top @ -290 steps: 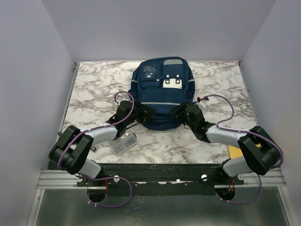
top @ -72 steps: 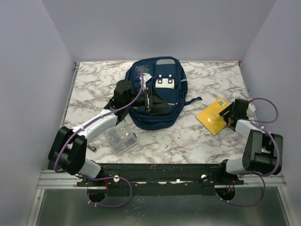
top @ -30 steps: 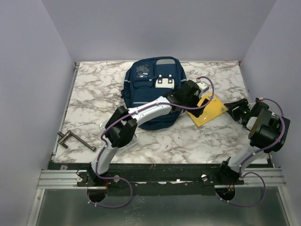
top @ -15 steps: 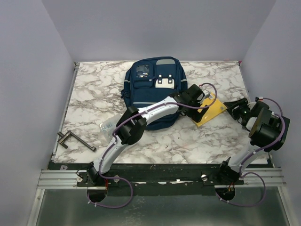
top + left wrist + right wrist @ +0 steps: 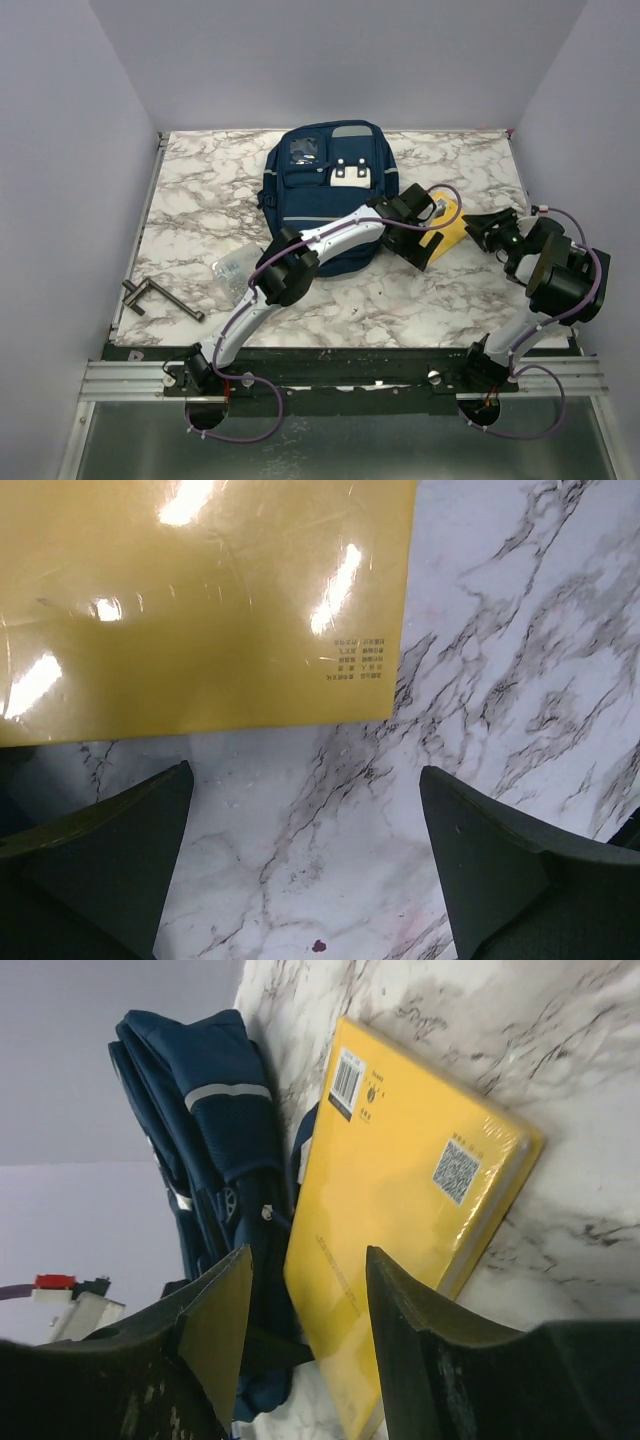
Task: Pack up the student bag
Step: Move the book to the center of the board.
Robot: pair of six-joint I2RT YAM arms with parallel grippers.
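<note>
Jaws of the left gripper are spread wide with nothing between them, poised over the marble table at the near edge of the yellow book, which is covered more than 0.5 s ago. The right gripper is seen parted and empty, brought closer to the book's right side. The student bag is left unmoved, flat at the table's back middle, just beside the book.

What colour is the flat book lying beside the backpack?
Yellow; the book shows best in the right wrist view.
</note>
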